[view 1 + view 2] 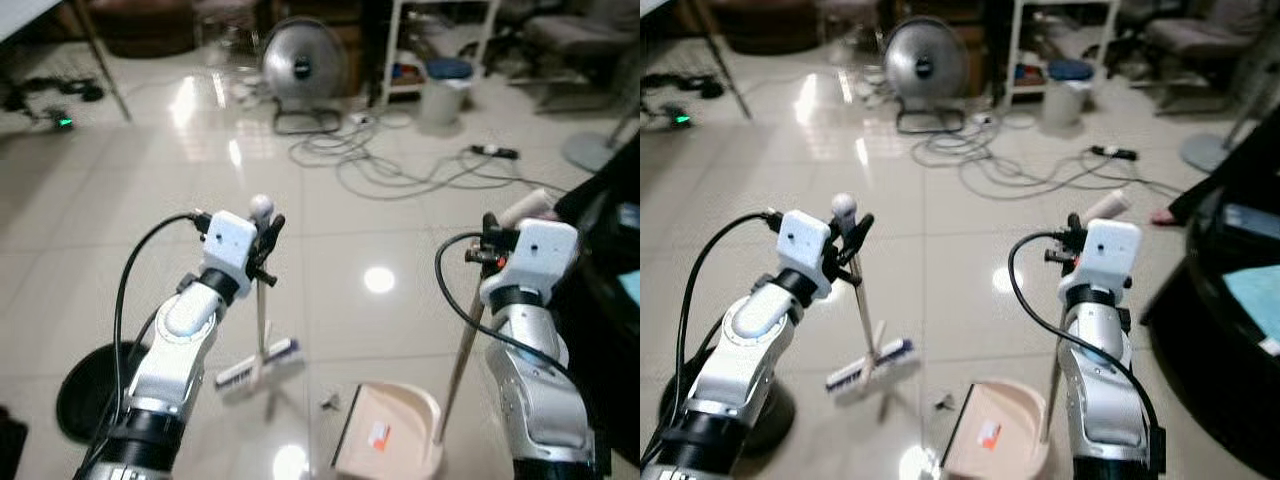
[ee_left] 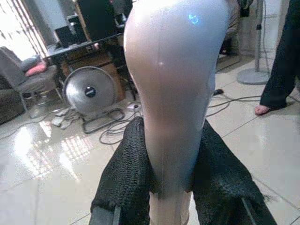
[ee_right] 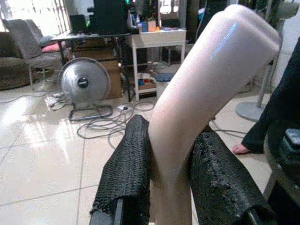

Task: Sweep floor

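Note:
My left gripper (image 1: 266, 236) is shut on the top of a pale broom handle (image 1: 261, 300). The handle runs down to the white and blue broom head (image 1: 258, 367) on the tiled floor. In the left wrist view the black fingers (image 2: 124, 187) clamp the handle (image 2: 173, 93) on both sides. My right gripper (image 1: 490, 238) is shut on the long beige handle (image 1: 462, 350) of a beige dustpan (image 1: 390, 430), which rests on the floor between the arms. In the right wrist view the handle (image 3: 206, 93) sits between the fingers (image 3: 129, 173). A small scrap of debris (image 1: 328, 402) lies just left of the pan.
A round floor fan (image 1: 303, 65), tangled cables (image 1: 400, 160), a power strip (image 1: 495, 152) and a white bin (image 1: 443, 95) lie ahead. A black round base (image 1: 95, 385) is at my lower left. Dark furniture (image 1: 610, 300) and a person's foot (image 1: 1165, 215) are on the right.

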